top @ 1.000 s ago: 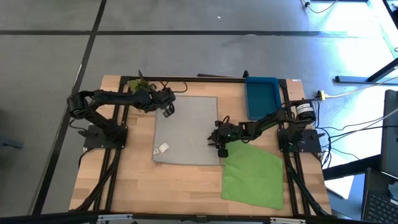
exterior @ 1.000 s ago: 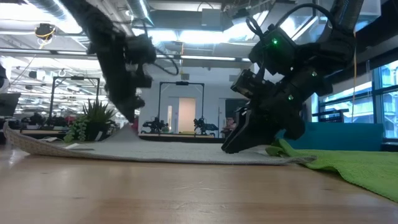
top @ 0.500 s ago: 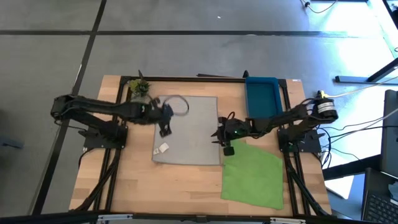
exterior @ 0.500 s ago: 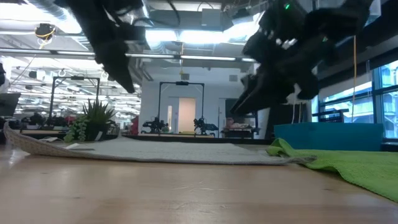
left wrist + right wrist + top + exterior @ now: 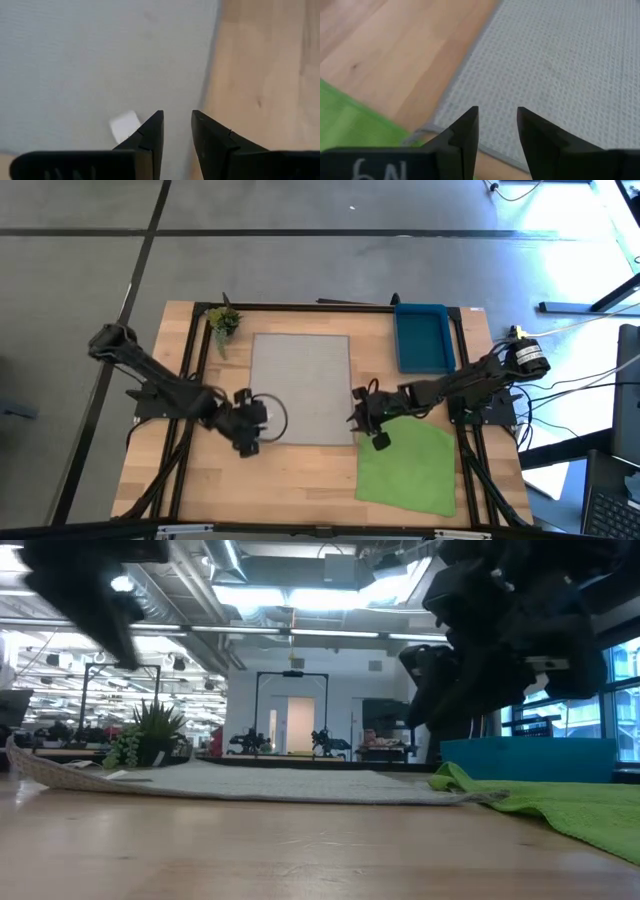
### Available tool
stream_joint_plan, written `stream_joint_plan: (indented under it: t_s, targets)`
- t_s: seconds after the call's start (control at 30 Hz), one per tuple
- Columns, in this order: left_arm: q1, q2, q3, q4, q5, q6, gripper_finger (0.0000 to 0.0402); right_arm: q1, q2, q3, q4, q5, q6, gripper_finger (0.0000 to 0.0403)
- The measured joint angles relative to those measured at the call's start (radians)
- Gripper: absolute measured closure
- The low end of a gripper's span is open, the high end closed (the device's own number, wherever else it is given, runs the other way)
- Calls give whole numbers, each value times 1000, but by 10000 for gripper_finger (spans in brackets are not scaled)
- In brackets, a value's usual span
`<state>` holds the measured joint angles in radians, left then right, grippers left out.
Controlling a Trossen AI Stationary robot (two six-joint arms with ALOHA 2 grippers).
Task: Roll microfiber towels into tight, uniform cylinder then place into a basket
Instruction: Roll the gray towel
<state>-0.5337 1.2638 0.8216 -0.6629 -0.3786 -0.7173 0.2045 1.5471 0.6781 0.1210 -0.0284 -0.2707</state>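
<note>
The light grey towel (image 5: 300, 385) lies spread flat in the middle of the table, its white tag (image 5: 124, 125) near its near left corner. My left gripper (image 5: 250, 438) hangs open above that corner, nothing between its fingers (image 5: 150, 131). My right gripper (image 5: 357, 418) is open above the grey towel's near right corner (image 5: 432, 125), clear of the cloth in the low view. The green towel (image 5: 405, 465) lies flat at the near right, one corner by the grey towel. The blue basket (image 5: 420, 335) stands at the far right.
A small green plant sprig (image 5: 222, 320) stands at the far left corner of the table. Bare wood (image 5: 290, 485) runs along the near edge in front of the grey towel. Black frame rails (image 5: 190, 380) run along both sides.
My left gripper has swung from the grey towel's far left corner toward the table's near edge, to above the near left corner, rising and turning on the way. My right gripper has risen off the towel's near right edge and shifted slightly nearer. The grey towel's far left part, raised at my left gripper's tip before, now lies down; the green towel lies as before.
</note>
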Motion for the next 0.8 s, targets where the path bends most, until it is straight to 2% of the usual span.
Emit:
stream_joint_plan:
  t_s: [0.2, 0.6, 0.8]
  targets:
    - [-105, 42, -14, -4, 4, -160, 314, 24, 0, 0, -2, 0, -1, 267]
    - [-157, 116, -14, -11, 4, -166, 314, 28, 0, 0, -4, -26, -4, 267]
    - [-157, 173, -15, -12, 35, -113, 314, 28, 0, 0, -2, -26, -1, 267]
